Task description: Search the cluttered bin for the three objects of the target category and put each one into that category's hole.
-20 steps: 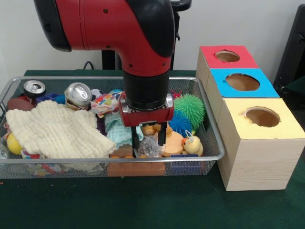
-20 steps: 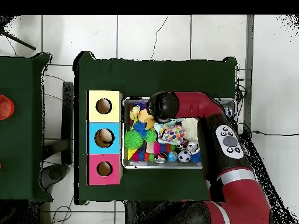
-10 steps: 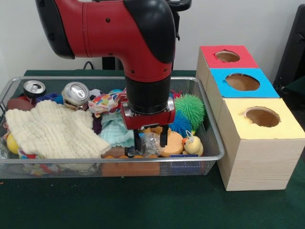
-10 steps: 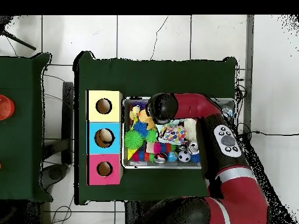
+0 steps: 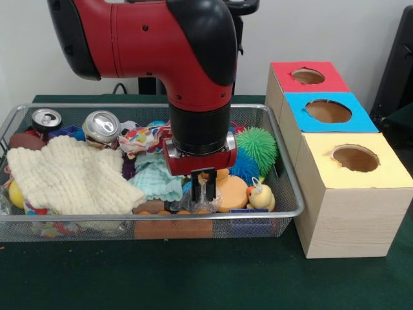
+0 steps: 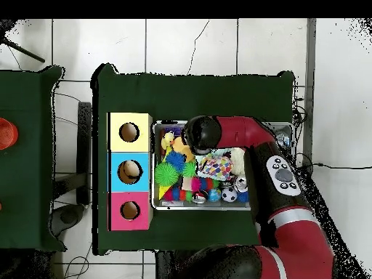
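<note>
The red and black arm (image 5: pixel 187 58) reaches down into the wire bin (image 5: pixel 148 213) on the green counter (image 5: pixel 193 278), its gripper (image 5: pixel 204 187) low among the clutter near the bin's front rail; the fingers (image 5: pixel 209 184) stand narrow, drawn close around a crinkled clear wrapper (image 5: pixel 201 196), though whether they truly pinch it cannot be told from the front view. The overhead view hides the gripper beneath the arm's wrist.

Beside the fingers lie an orange toy (image 5: pixel 233 192) and a small yellow duck (image 5: pixel 261 196); behind them sit a green spiky ball (image 5: pixel 257 146) and a blue spiky ball (image 5: pixel 244 168); a pale blue cloth (image 5: pixel 157 182) and a cream knitted cloth (image 5: pixel 71 175) cover the bin's left part, likely burying other pieces; two drink cans (image 5: pixel 103 128) rest at the far left corner.

The sorting box stands just beside the bin, so that each carry is short; its red hole (image 5: pixel 308 76), blue hole (image 5: pixel 328 110) and yellow hole (image 5: pixel 355 157) face upward for a straight drop. Which category is wanted is not shown, so the target objects are judged to remain somewhere in the bin's clutter; the overhead view shows something pale already inside the blue hole.
</note>
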Controlling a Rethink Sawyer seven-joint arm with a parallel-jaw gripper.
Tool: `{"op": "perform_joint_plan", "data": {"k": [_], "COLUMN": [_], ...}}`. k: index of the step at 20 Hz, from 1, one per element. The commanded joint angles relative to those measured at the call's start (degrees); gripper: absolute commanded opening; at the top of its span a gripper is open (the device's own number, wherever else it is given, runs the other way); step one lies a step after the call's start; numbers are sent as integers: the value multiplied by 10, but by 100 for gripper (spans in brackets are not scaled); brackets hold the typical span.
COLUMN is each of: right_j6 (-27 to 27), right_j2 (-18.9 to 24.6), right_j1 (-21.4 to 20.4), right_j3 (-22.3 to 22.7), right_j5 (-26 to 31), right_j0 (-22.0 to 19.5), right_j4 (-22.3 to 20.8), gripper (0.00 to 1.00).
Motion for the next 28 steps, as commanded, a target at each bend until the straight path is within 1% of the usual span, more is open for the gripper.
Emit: {"op": "perform_joint_plan", "data": {"k": [1,4,7,8,10,14,16,18,24,28], "right_j6": [-47,-52,-50,-49,-47,-56,-58,-56,-45,-18], "right_j2": [9,12,13,13,16,19,22,24,25,22], "right_j1": [35,37,26,16,-20,-125,-160,-182,-219,-249], "right_j3": [47,44,47,52,72,111,127,142,187,238], "right_j5": [23,25,23,18,12,74,91,94,86,57], "right_j0": [-6,-7,-5,-4,-2,11,12,11,5,5], "right_j4": [-21,-21,-22,-22,-22,2,12,18,29,41], "gripper": [0,0,0,0,0,0,0,0,0,0]}}
